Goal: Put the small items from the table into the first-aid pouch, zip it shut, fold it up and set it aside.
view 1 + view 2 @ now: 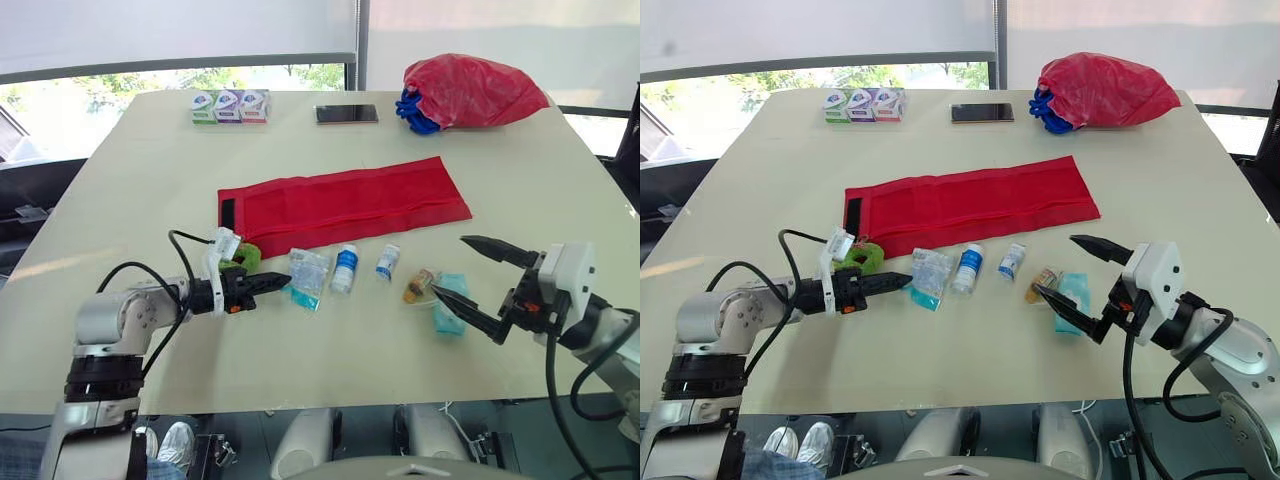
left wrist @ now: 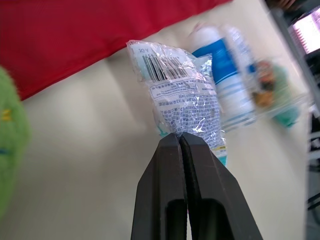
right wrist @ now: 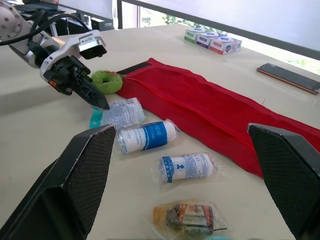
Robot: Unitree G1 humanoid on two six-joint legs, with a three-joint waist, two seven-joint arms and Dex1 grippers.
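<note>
Two grippers work a white table [image 1: 300, 360] strewn with first-aid supplies. The left gripper [image 1: 280, 281] has its black fingers [image 2: 200, 190] pressed together, their tips touching the near edge of a clear printed packet [image 1: 307, 275] that lies flat straight ahead of them; whether any of the wrapper is caught between them cannot be told. A green ring-shaped item [image 1: 246, 257] sits just beside that gripper, on the side toward the red first-aid pouch [image 1: 345, 205]. The pouch lies unfolded and flat beyond both grippers, a black strip [image 1: 228, 215] at the end nearer the left one. Past the clear packet, toward the right gripper [image 1: 452, 265], lie a larger blue-labelled bandage roll [image 1: 345, 268], a smaller roll [image 1: 388, 262] and a small amber packet [image 1: 417, 286]. The right gripper is spread wide, its lower fingertip just beside the amber packet and over a teal packet [image 1: 455, 283]. Well beyond the pouch stand three small boxes [image 1: 230, 106], a phone [image 1: 346, 114] and a red bag [image 1: 470, 90].
</note>
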